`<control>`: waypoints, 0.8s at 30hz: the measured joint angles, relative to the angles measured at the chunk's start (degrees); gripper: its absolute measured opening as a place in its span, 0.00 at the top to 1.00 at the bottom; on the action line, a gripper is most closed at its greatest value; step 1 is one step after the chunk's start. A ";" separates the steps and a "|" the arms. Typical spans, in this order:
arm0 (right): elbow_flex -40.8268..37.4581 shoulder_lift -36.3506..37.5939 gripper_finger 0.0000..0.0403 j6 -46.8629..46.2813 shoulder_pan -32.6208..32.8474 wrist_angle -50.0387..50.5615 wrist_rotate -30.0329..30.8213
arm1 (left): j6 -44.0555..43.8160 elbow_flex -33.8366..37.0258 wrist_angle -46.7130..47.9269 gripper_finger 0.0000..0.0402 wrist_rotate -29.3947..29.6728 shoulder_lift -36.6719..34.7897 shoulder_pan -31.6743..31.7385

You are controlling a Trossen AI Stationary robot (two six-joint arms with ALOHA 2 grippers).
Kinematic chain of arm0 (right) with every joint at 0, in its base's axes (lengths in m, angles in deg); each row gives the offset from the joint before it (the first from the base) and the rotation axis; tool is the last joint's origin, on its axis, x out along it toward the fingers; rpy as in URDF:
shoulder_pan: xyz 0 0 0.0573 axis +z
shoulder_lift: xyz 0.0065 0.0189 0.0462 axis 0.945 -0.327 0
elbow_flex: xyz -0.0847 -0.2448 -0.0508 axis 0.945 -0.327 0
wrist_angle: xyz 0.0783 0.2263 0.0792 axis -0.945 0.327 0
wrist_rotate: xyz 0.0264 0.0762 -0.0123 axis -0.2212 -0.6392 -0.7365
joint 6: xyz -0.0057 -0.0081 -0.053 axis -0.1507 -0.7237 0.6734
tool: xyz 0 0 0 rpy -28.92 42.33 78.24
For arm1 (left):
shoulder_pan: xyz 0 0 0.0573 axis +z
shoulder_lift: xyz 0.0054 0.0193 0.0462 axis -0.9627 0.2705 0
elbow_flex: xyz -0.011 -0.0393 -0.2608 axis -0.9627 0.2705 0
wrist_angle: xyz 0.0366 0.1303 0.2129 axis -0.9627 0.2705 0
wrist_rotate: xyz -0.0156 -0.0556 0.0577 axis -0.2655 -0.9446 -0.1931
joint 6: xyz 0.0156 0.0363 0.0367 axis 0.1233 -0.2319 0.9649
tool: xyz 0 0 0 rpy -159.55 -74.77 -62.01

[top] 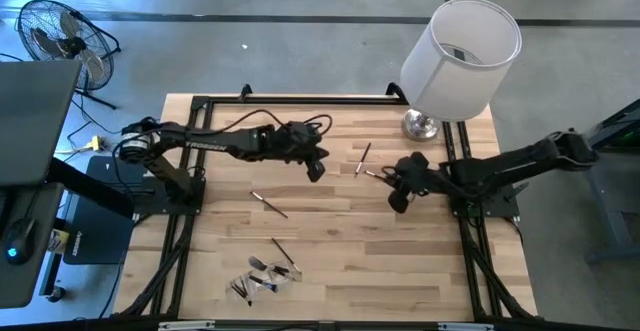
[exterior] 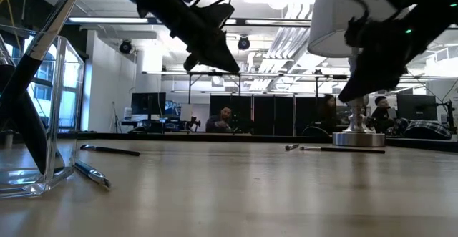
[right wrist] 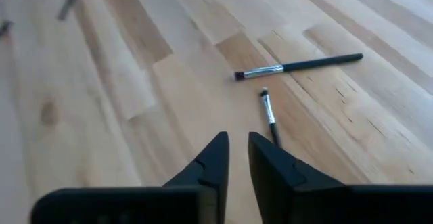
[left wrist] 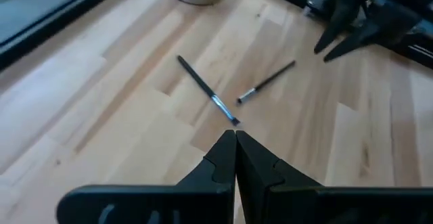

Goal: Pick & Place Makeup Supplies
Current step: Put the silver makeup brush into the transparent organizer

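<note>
Two thin makeup brushes (top: 362,158) (top: 378,175) lie flat on the wooden table between my two grippers; they also show in the left wrist view (left wrist: 206,88) (left wrist: 267,82) and the right wrist view (right wrist: 298,66) (right wrist: 270,112). Another brush (top: 268,203) lies left of centre, and one more (top: 283,252) nearer the front. My left gripper (top: 316,168) hovers shut and empty (left wrist: 235,139) just left of the pair. My right gripper (top: 398,201) hangs right of them, its fingers a narrow gap apart (right wrist: 237,143), holding nothing.
A clear plastic holder (top: 262,276) with several brushes in and beside it lies near the front edge; it stands close at the low view's left (exterior: 36,122). A lamp with a white shade (top: 462,56) and a metal base (top: 421,124) stands at the far right.
</note>
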 joint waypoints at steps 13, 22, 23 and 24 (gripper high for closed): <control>10.20 -22.83 0.66 12.08 -9.94 7.71 -8.62 | 1.55 0.17 0.13 1.00 -6.76 4.04 0.62; 9.39 -28.98 0.72 12.63 -12.63 7.95 -10.60 | 1.52 -0.05 -1.55 1.00 -12.28 6.13 0.56; 9.34 -29.60 0.75 12.65 -12.66 7.82 -11.69 | 1.52 -0.10 -1.51 1.00 -12.13 6.43 0.56; 9.36 -30.00 0.79 12.63 -12.50 7.49 -12.59 | 1.54 0.03 -0.58 1.00 -12.02 6.58 0.56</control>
